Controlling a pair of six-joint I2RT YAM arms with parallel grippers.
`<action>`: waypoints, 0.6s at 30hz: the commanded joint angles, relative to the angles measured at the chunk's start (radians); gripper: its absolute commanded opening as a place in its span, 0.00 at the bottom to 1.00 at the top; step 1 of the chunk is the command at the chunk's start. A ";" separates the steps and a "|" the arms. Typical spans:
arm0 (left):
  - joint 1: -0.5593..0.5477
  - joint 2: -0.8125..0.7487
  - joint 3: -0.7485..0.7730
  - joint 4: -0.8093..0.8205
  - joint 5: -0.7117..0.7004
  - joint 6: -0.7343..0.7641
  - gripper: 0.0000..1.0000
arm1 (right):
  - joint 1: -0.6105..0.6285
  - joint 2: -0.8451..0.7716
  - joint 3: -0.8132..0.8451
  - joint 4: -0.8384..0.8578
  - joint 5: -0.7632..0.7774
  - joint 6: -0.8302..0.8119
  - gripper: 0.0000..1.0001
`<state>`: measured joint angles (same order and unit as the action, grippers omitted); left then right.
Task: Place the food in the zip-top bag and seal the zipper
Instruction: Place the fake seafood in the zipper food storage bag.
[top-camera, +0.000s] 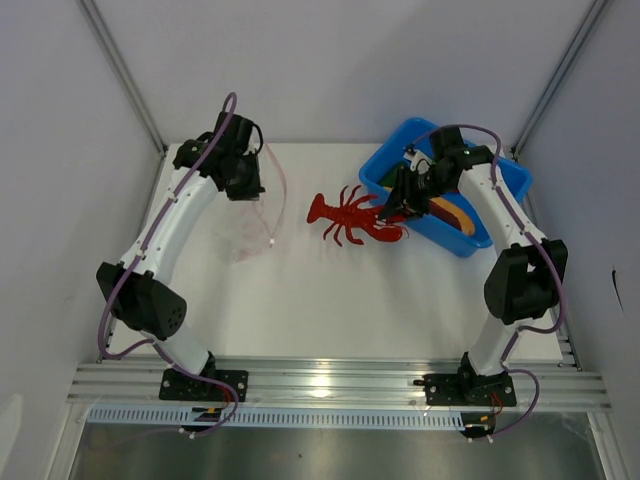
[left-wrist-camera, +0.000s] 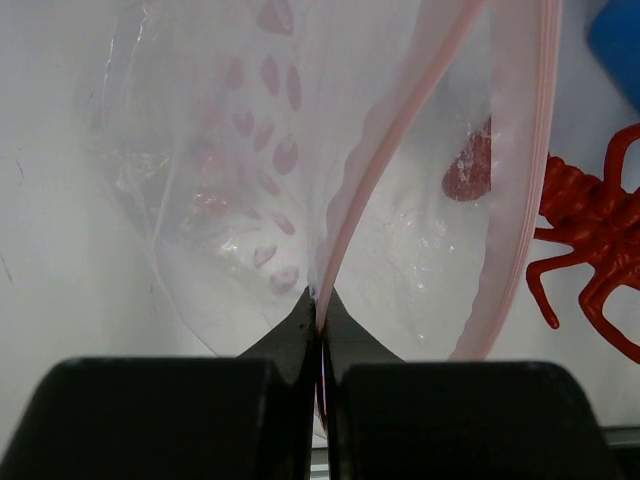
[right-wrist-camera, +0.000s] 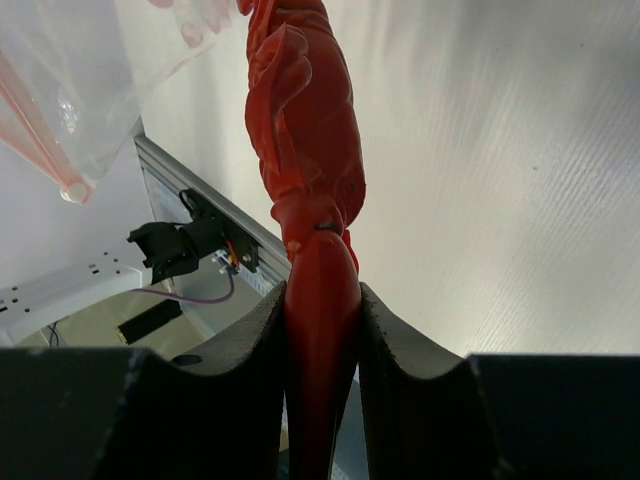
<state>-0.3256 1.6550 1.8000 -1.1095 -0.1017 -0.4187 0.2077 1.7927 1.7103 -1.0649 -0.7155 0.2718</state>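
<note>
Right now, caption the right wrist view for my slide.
Right tool clamps a red toy lobster; clear bag at upper left.

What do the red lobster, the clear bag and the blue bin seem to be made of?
The red lobster: moulded plastic or rubber, glossy ridged surface. The clear bag: thin plastic film, see-through and crinkled. The blue bin: probably rigid plastic, smooth uniform walls.

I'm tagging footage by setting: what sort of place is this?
Probably a robotics lab test cell: two arms bolted to an aluminium rail, white panels enclosing the table, and a toy lobster as a prop.
</note>
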 joint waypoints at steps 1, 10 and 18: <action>0.002 -0.023 0.032 0.007 0.010 -0.006 0.01 | 0.028 -0.029 -0.001 -0.023 -0.007 -0.037 0.00; 0.002 -0.044 -0.004 0.022 0.043 -0.008 0.01 | 0.183 0.054 -0.009 -0.070 0.027 -0.079 0.00; 0.002 -0.064 -0.053 0.023 -0.003 -0.006 0.00 | 0.147 0.037 0.069 -0.107 0.103 -0.060 0.00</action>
<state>-0.3256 1.6436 1.7596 -1.1027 -0.0799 -0.4183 0.3840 1.8591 1.7035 -1.1515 -0.6395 0.2092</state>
